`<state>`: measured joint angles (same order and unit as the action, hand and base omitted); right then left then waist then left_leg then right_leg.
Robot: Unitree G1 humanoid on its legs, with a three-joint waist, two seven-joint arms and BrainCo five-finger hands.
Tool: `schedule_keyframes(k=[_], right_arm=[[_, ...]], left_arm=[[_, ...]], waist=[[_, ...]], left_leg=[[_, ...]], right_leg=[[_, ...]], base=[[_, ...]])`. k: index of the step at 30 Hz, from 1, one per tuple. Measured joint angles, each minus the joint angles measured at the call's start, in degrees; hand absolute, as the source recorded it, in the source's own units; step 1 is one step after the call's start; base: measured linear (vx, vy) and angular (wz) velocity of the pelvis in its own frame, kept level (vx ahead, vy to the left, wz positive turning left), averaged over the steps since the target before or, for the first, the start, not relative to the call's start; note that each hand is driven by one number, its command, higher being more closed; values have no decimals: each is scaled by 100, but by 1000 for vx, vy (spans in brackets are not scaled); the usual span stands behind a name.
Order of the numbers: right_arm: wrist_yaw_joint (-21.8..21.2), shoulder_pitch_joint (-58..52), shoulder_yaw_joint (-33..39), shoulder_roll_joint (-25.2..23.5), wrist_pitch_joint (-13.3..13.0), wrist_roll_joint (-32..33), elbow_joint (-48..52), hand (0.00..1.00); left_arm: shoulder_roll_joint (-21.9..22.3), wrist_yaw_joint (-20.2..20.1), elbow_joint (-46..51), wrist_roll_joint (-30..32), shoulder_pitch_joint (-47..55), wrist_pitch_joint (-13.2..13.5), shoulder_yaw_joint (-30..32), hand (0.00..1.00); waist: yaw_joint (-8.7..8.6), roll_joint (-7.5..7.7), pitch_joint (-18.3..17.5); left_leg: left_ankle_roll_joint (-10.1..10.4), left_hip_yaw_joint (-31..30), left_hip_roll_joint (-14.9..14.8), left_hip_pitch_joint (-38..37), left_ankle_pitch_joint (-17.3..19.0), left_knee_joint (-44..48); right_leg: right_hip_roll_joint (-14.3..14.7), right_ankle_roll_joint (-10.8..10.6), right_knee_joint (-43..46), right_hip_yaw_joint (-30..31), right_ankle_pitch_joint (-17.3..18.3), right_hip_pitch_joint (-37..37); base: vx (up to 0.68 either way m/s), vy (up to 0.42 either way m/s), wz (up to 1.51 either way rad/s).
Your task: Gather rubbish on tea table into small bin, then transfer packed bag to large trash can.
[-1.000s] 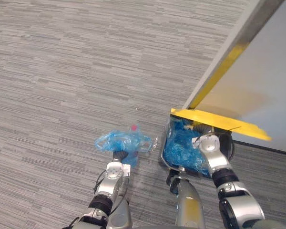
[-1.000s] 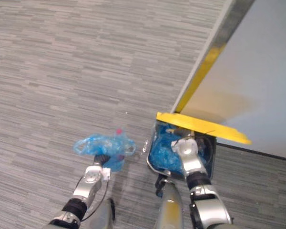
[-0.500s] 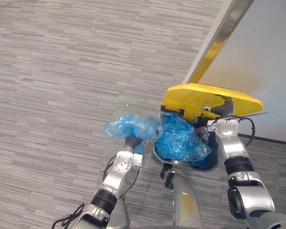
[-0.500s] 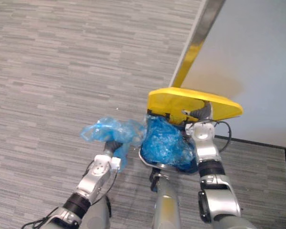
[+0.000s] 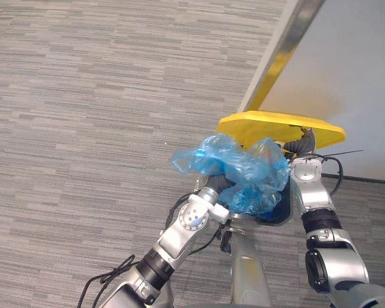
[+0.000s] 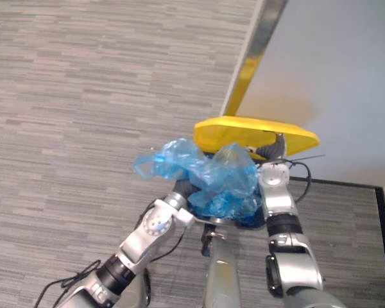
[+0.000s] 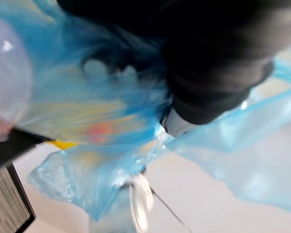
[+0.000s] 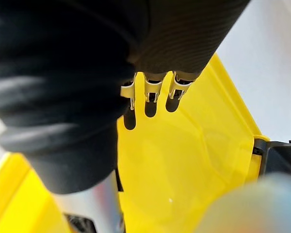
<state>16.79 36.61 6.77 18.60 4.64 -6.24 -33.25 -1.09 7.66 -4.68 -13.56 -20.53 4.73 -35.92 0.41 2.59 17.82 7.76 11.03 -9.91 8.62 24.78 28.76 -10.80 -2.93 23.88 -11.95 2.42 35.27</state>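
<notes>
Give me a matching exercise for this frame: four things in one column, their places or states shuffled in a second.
1 blue bag
2 yellow lid
3 left hand
4 right hand

a raised open
b beneath the lid, holding it up
c above the trash can's opening
d gripping the bag

Pairs: 1-c, 2-a, 3-d, 4-b

Grey striped carpet (image 5: 83, 96), pale wall (image 5: 366, 77), metal strip (image 5: 294, 38)
</notes>
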Motion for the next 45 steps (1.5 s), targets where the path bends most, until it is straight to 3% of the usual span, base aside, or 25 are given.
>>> schedule_keyframes(k=[6, 11, 15, 22, 26, 27, 33, 37, 45], right_arm=[[3, 335, 71, -65, 18, 5, -152, 0], [14, 430, 43, -62, 39, 37, 178, 0], [68, 634, -135, -39, 38, 187, 762, 0], [135, 1013, -759, 63, 28, 212, 1025, 0], [173, 1220, -1026, 186, -8, 304, 1243, 0], [174, 1270, -1040, 185, -10, 330, 1243, 0], [174, 1611, -1433, 205, -22, 475, 1238, 0], [110, 1701, -1661, 216, -22, 518, 1222, 0], [-41, 1738, -1861, 212, -17, 505, 1077, 0]], left_arm=[[202, 109, -150, 308, -429, -10, -126, 100], [352, 136, -1419, 608, -1072, -87, -14, 100], [434, 239, -2455, 818, -1669, -332, 183, 100], [435, 347, -3481, 1148, -2239, -527, 367, 100], [469, 348, -4158, 1427, -2633, -571, 804, 100], [459, 357, -4219, 1473, -2672, -577, 854, 0], [462, 404, -4821, 2091, -2800, -914, 1366, 0], [463, 462, -4819, 2414, -2762, -945, 1420, 0], [473, 464, -4671, 2482, -2508, -959, 1399, 0]], waist=[[-67, 11, 97], [-128, 21, 255], [-275, 59, 479], [-389, 60, 743], [-458, 45, 854], [-469, 46, 897], [-558, 39, 921], [-566, 38, 920], [-563, 19, 907]], left_leg=[[-56, 133, 62, 21, 34, 27], [-75, 246, 47, 179, 150, 163], [-16, 371, 41, 572, 220, 416], [-16, 565, -3, 748, 274, 441], [-8, 579, -46, 1071, 348, 586], [-9, 579, -52, 1088, 350, 611], [-13, 673, -81, 1296, 357, 704], [-17, 736, -115, 1241, 421, 743], [33, 664, -52, 1023, 372, 700]], right_leg=[[25, -11, -109, 143, -124, 58], [108, -49, -305, 250, -279, 179], [171, -36, -349, 396, -434, 551], [320, 45, -441, 565, -509, 817], [366, 37, -434, 600, -546, 1113], [372, 46, -431, 601, -553, 1125], [458, 70, -431, 709, -603, 1380], [498, 86, -433, 799, -648, 1381], [461, 100, -467, 765, -700, 1112]], base=[[-11, 9, -10], [-15, 2, -14], [7, 3, -13], [52, -5, -15], [34, -27, -3], [27, -15, -4], [33, -22, -8], [15, -16, -13], [1, -10, 2]])
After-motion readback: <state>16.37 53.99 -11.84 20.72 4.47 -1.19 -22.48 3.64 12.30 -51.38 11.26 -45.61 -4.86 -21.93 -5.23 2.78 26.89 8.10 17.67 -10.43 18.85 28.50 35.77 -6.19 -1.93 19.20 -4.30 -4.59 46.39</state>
